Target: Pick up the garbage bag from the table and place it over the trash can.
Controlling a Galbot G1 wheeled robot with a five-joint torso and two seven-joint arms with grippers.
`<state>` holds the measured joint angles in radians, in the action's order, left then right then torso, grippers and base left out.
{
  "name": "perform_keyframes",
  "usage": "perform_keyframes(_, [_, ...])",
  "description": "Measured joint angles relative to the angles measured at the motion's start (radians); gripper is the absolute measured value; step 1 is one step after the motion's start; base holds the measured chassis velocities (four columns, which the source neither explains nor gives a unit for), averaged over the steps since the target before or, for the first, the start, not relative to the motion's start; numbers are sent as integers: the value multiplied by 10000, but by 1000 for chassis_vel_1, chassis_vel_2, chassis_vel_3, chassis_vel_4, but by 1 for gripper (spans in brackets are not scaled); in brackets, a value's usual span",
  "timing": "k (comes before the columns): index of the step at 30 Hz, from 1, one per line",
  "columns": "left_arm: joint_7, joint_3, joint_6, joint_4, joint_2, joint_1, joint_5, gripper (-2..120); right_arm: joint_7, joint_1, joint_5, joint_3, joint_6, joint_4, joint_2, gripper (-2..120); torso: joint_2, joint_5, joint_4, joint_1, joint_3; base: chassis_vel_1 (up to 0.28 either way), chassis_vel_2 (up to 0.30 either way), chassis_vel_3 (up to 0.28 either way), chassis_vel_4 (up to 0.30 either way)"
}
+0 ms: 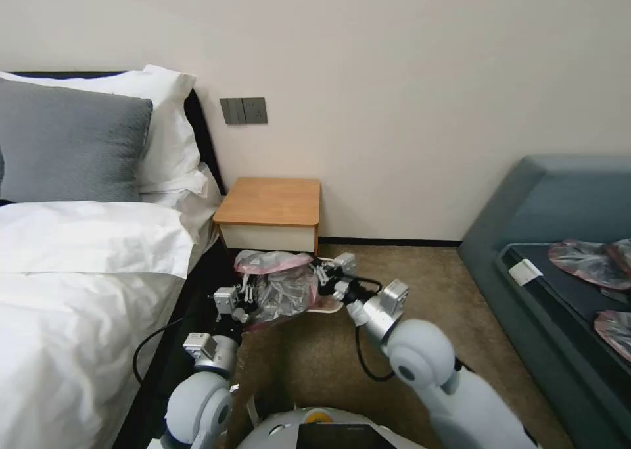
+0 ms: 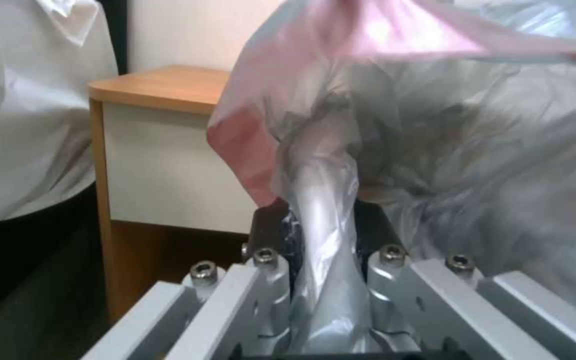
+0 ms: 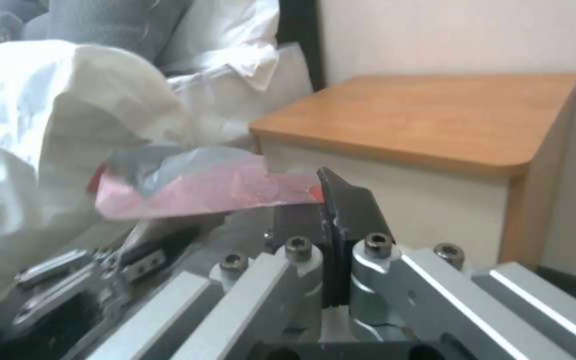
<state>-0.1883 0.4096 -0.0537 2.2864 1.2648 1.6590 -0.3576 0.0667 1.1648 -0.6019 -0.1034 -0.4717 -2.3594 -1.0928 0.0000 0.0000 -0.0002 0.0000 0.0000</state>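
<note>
The garbage bag (image 1: 279, 290), wrinkly grey plastic with a pink rim, hangs stretched between my two grippers just in front of the table (image 1: 269, 202). My left gripper (image 1: 244, 299) is shut on a gathered fold of the bag (image 2: 325, 200) at its left side. My right gripper (image 1: 323, 275) is shut on the pink rim (image 3: 221, 192) at the bag's right side. Part of the trash can's beige-white rim (image 1: 327, 308) shows below the bag's right edge; the bag hides the rest of the can. The table's orange-brown top (image 3: 435, 115) is bare.
A bed (image 1: 79, 271) with white bedding and a grey pillow runs close along the left. A blue-grey sofa (image 1: 559, 252) at the right carries other grey-pink bags (image 1: 588, 261). Brown carpet (image 1: 407, 271) lies open between the table and the sofa.
</note>
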Motion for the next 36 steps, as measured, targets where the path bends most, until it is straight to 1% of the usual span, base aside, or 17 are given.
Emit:
perform_keyframes(2, [14,-33,0,-18,4,0,15,9,137,-206,-247,-115,-153,4,80,0,0,1,0,0,0,0,0,0,0])
perform_keyframes(4, [75,-92,0,-70,27,8,48,9,628,-710,-970,-246,-363,91,267,0,0,0,2,0,0,0,0,0,0])
perform_keyframes(5, [75,-92,0,-70,27,8,48,9,628,-710,-970,-246,-363,91,267,0,0,0,2,0,0,0,0,0,0])
perform_keyframes(7, [187,-127,9,-93,52,39,71,9,1113,-1200,-1570,-283,-704,273,401,0,0,0,3,0,0,0,0,0,0])
perform_keyframes(8, [187,-127,9,-93,52,39,71,9,1113,-1200,-1570,-283,-704,273,401,0,0,0,3,0,0,0,0,0,0])
perform_keyframes(12, [510,-113,127,-79,65,134,87,9,2312,-2029,-2704,-262,-1439,881,620,0,0,0,2,0,0,0,0,0,0])
perform_keyframes(14, [542,-104,147,-76,65,138,87,9,2377,-2079,-2778,-261,-1497,928,634,0,0,0,2,0,0,0,0,0,0])
perform_keyframes(16, [716,-63,250,-55,65,150,76,9,2780,-2359,-3285,-313,-2006,1237,755,0,0,1,3,0,0,0,0,0,0])
perform_keyframes(17, [716,-63,250,-55,65,150,76,9,2780,-2359,-3285,-313,-2006,1237,755,0,0,1,3,0,0,0,0,0,0])
perform_keyframes(20, [784,-25,313,-27,92,125,-61,9,3190,-2501,-4094,-513,-2536,1305,981,0,-1,0,3,0,0,0,0,0,0])
perform_keyframes(25, [730,20,324,-24,125,62,-285,9,3261,-2414,-4469,-738,-2634,1224,1345,0,0,0,1,0,1,0,0,0,0])
perform_keyframes(27, [671,67,324,-27,135,-8,-478,9,3252,-2176,-4777,-1032,-2637,1018,1635,0,0,0,2,1,0,0,0,0,0])
perform_keyframes(29, [619,102,308,-55,137,-119,-747,9,3210,-1885,-4993,-1301,-2638,776,1878,0,0,0,-3,0,0,0,0,0,0])
perform_keyframes(32, [580,153,296,-78,154,-161,-907,9,3118,-1728,-5283,-1540,-2636,607,1981,0,0,0,-1,0,0,0,0,0,0])
perform_keyframes(33, [536,193,294,-86,161,-171,-967,9,3124,-1706,-5382,-1613,-2633,562,2001,3,0,0,1,0,0,0,0,0,0])
perform_keyframes(34, [536,193,294,-86,161,-171,-967,9,3124,-1706,-5382,-1613,-2633,562,2001,3,0,0,1,0,0,0,0,0,0])
perform_keyframes(36, [515,241,286,-86,171,-191,-1068,9,3207,-1698,-5580,-1680,-2626,483,2034,10,0,0,3,0,0,0,0,0,0])
